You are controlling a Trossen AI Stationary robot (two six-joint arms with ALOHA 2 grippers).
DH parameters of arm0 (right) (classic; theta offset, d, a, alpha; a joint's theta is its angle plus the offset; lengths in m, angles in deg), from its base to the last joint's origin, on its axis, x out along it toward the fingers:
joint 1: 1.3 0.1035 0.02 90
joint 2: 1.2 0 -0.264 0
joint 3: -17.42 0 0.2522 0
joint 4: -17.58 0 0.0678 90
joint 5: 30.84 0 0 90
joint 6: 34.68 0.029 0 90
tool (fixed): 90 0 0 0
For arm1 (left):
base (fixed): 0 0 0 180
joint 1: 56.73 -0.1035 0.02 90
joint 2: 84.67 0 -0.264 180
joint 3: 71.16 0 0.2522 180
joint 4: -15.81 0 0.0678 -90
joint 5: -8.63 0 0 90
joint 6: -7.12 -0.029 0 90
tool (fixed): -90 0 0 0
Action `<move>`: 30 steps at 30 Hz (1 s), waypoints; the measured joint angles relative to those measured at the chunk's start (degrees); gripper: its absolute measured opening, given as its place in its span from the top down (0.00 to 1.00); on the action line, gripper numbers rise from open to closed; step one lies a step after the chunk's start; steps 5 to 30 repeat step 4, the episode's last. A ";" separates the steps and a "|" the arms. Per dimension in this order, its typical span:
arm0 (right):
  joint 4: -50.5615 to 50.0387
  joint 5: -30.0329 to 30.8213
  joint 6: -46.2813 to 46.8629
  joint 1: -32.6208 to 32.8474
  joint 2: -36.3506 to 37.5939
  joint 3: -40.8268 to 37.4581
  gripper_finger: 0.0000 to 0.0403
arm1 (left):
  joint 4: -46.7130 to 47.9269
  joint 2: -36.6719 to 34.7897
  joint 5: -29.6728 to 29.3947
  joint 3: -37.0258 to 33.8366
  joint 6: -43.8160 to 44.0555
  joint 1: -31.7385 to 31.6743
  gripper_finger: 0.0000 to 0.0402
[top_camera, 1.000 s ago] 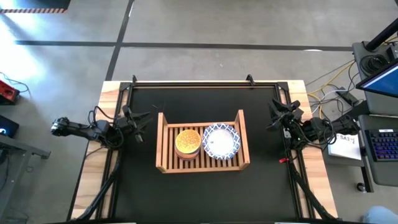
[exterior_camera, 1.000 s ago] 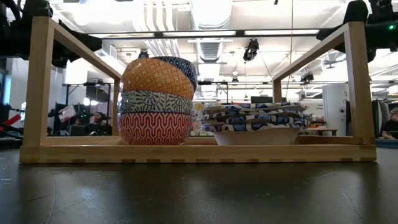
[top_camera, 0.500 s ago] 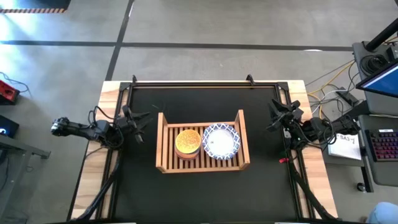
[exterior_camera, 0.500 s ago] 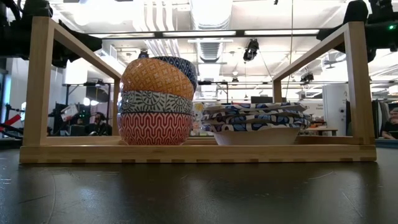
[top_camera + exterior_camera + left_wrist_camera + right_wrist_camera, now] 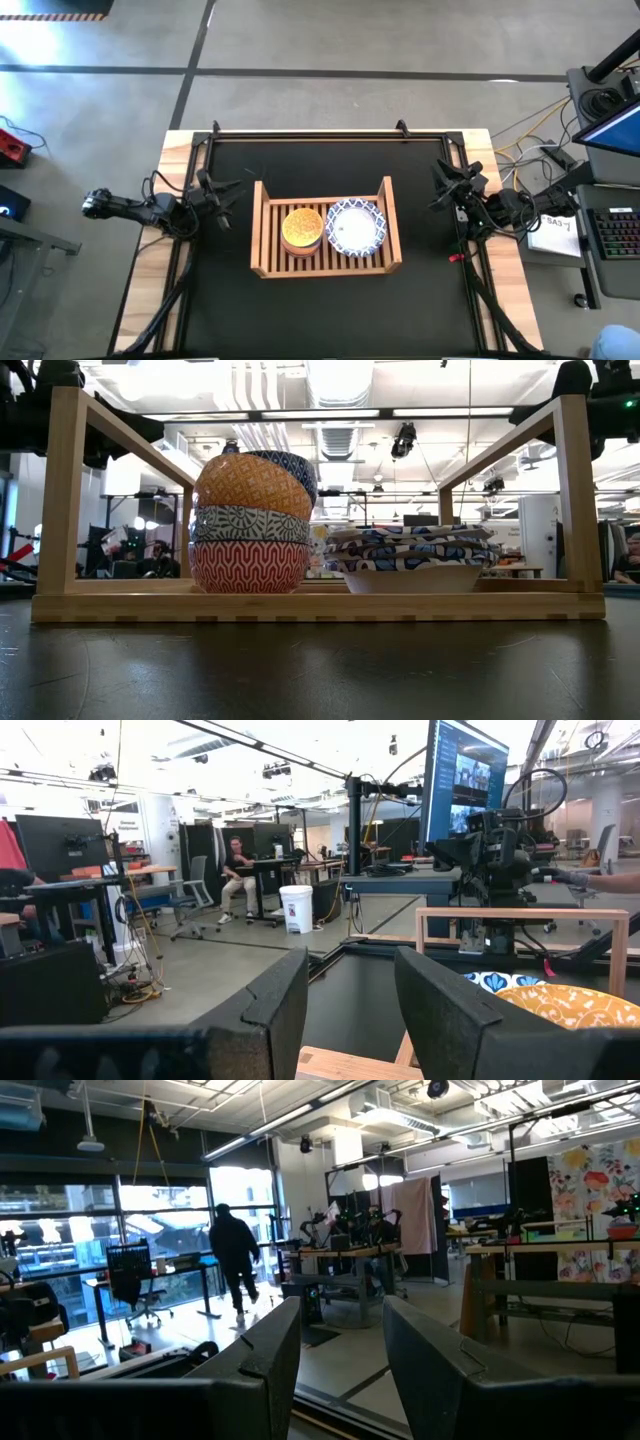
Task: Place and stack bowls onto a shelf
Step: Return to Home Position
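The shelf (image 5: 268, 242) sits mid-desk (image 5: 326, 320). Inside it, the stack of smaller bowls (image 5: 302, 229) stands left, just beside the stack of larger bowls (image 5: 355, 227) on the right.

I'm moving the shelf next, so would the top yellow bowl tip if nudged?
Probably: the yellow bowl sits tilted on the bowls beneath, so a nudge could slide it. It looks rigid, likely ceramic, so breakable.

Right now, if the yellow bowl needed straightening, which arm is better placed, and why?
Left, probably. The yellow bowl tops the stack in the shelf's left half, nearer the left gripper; the right gripper would have to cross the white bowls.
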 joint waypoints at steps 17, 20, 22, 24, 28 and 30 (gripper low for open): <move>0.01 0.00 0.00 0.00 0.00 0.00 0.67 | 0.00 0.00 0.00 0.00 0.00 0.01 0.66; 0.01 0.00 0.00 0.00 0.00 0.00 0.67 | 0.00 0.00 0.00 0.00 0.00 0.01 0.66; 0.01 0.00 0.00 0.00 0.00 0.00 0.67 | 0.00 0.00 0.00 0.00 0.00 0.01 0.66; 0.01 0.00 0.00 0.00 0.00 0.00 0.67 | 0.00 0.00 0.00 0.00 0.00 0.01 0.66; 0.01 0.00 0.00 0.00 0.00 0.00 0.67 | 0.00 0.00 0.00 0.00 0.00 0.01 0.66; 0.01 0.00 0.00 0.00 0.00 0.00 0.67 | 0.00 0.00 0.00 0.00 0.00 0.01 0.66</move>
